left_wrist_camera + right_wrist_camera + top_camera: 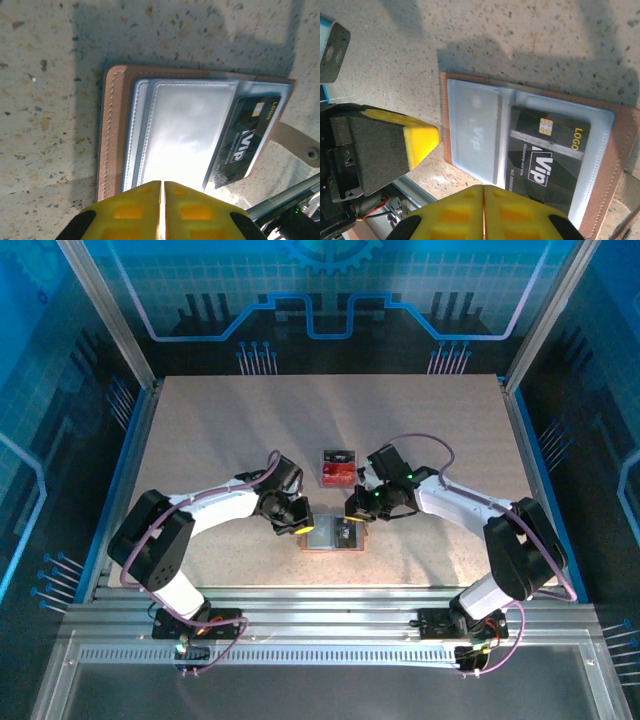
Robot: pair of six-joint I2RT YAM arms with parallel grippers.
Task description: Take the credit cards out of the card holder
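Table (45, 105), open card holder (112, 140) (black card (547, 150))

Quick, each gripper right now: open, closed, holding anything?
Left gripper: closed, nothing visibly held.
Right gripper: closed by the black VIP card; hold cannot be told.

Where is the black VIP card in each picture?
Top view: the black VIP card is a tiny dark patch in the open card holder, just below the picture's middle.
Left wrist view: the card is on the right side, tilted, next to the shiny pocket.
Right wrist view: the card is lower middle, big and close.
Shared landmark: the card holder's tan-brown rim around the pale inside.
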